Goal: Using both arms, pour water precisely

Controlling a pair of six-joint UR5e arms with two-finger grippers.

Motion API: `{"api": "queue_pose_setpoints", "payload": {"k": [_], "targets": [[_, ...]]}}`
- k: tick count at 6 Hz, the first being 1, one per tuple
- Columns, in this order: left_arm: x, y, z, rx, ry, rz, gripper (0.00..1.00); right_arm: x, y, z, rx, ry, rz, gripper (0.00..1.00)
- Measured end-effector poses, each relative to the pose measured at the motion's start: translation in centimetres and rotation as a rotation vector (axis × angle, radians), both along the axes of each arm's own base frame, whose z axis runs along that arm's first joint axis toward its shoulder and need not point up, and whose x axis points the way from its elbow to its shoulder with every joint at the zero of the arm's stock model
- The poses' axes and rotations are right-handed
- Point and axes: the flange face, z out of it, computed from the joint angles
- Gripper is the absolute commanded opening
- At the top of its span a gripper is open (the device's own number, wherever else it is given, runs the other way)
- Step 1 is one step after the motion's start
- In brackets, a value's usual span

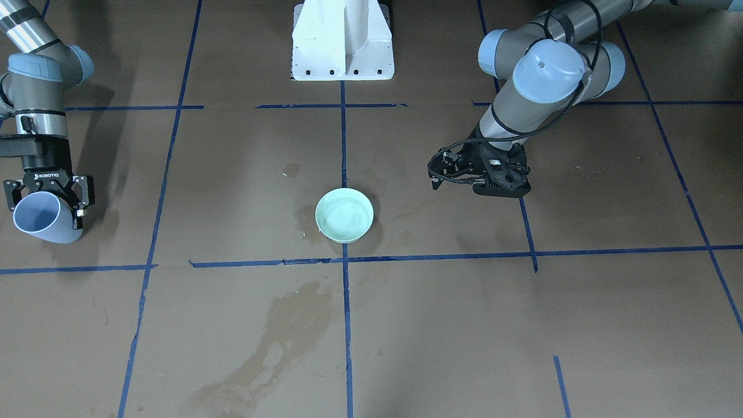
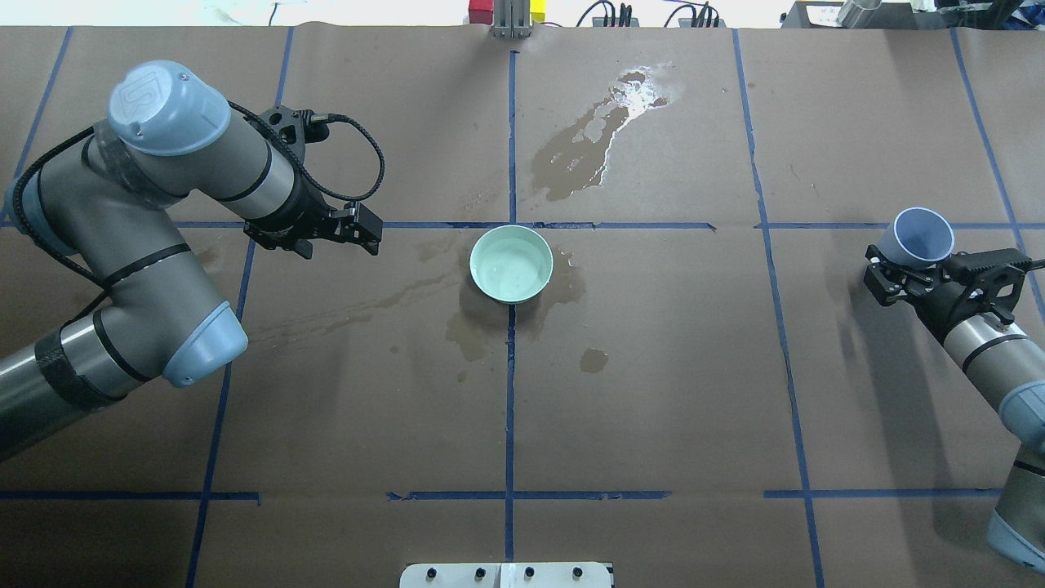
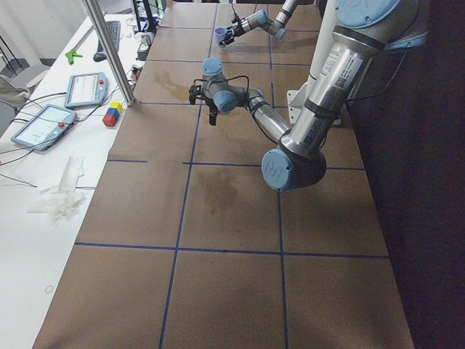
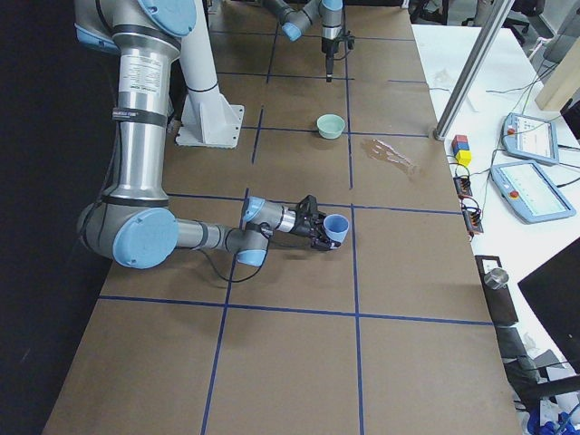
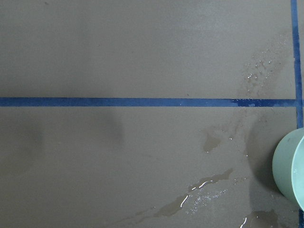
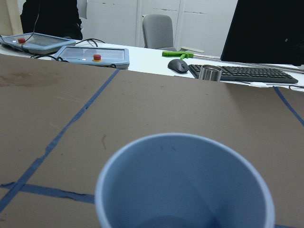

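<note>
My right gripper (image 2: 910,273) is shut on a pale blue cup (image 2: 922,237), tilted with its mouth toward the far side, over the table's right part. In the front view the cup (image 1: 39,217) is at the left. The right wrist view looks into the cup (image 6: 185,185); I cannot tell whether it holds water. A mint-green bowl (image 2: 512,263) stands at the table's middle with faint ripples of water (image 1: 343,216) in it. My left gripper (image 1: 502,190) points down, left of the bowl and apart from it. Its fingers are wide open and hold nothing.
Wet brown stains spread around the bowl, and a puddle (image 2: 600,135) with glints lies beyond it. Droplets glint on the paper (image 5: 204,183) under my left wrist. The white pedestal (image 1: 342,40) stands at the robot's side. Tablets and a keyboard lie on the operators' desk.
</note>
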Motion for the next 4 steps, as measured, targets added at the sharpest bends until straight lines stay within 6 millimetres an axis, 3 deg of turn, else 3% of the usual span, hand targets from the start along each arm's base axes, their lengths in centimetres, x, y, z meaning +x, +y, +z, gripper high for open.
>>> {"api": "queue_pose_setpoints", "payload": {"k": [4], "targets": [[0.01, -0.01, -0.07, 0.001, 0.001, 0.000, 1.00, 0.27, 0.25, 0.48, 0.010, -0.026, 0.001, 1.00]]}}
